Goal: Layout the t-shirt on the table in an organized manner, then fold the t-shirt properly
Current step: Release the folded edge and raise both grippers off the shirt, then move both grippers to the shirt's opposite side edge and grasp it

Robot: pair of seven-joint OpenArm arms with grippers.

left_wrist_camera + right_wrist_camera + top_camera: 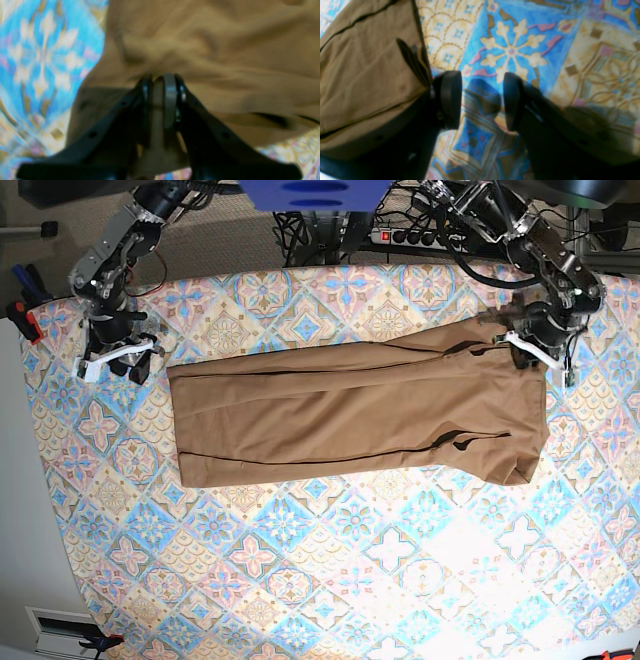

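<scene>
T-shirt mid-fold on table; our left gripper hovers shut and empty above shirt; right gripper gapes empty beside hem. Next: we close right gripper on shirt's left end.

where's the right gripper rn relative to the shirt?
In the base view the right gripper sits at the left, just off the t-shirt far-left corner, open over the bare table; nothing between its fingers.

**Shirt stretched across the far half of the table**

The t-shirt lies lengthwise on the table, folded into a long tan band. My left gripper sits at its far right corner, above the fabric. My right gripper hangs just left of the shirt's left edge, over patterned cloth.
</scene>
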